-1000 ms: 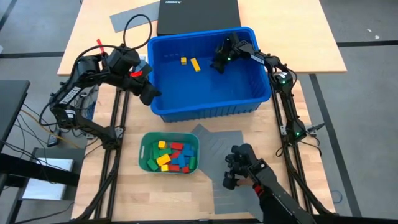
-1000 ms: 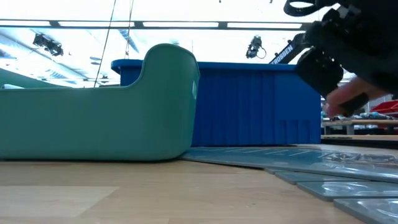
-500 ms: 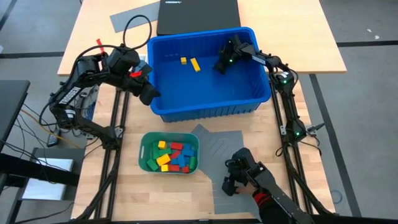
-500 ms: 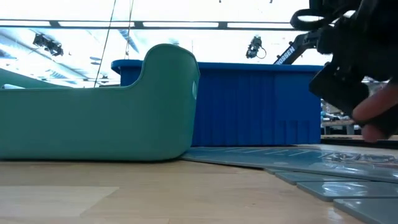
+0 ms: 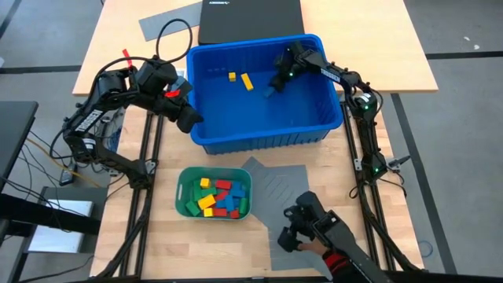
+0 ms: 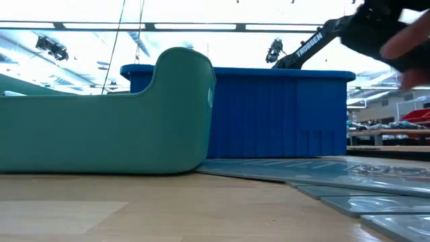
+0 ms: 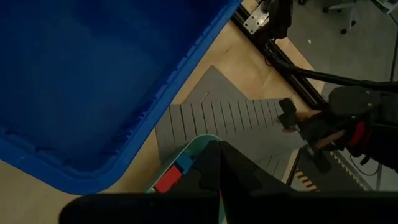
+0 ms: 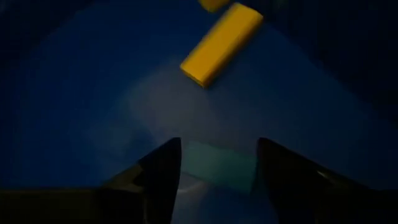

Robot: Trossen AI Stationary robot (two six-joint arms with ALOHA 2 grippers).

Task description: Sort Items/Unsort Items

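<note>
At the near edge, at 5 o'clock on the table, a person's hand (image 5: 305, 233) holds a dark device over the grey sheet (image 5: 271, 182); we treat that zone as occupied. At 7 o'clock the tray (image 5: 181, 176) holds most of the blocks (image 5: 216, 195), a mix of red, yellow, green and blue. Beyond it, the left gripper (image 5: 189, 121) waits clenched on nothing at the 9 o'clock wall of the bin (image 5: 259, 135). The right gripper (image 5: 275, 82) works inside the bin toward 1 o'clock, fingers spread. A blue block (image 8: 217, 167) is held between its fingertips. Two yellow blocks (image 5: 247, 82) lie near it toward 10 o'clock. We judge the step in hand to be depositing this block. To do it well, we set the block down, open the fingers and lift straight up until the tips clear the block, so neither pad drags it. We then travel over the near wall, not through it, and keep away from the person's hand when approaching the tray.
</note>
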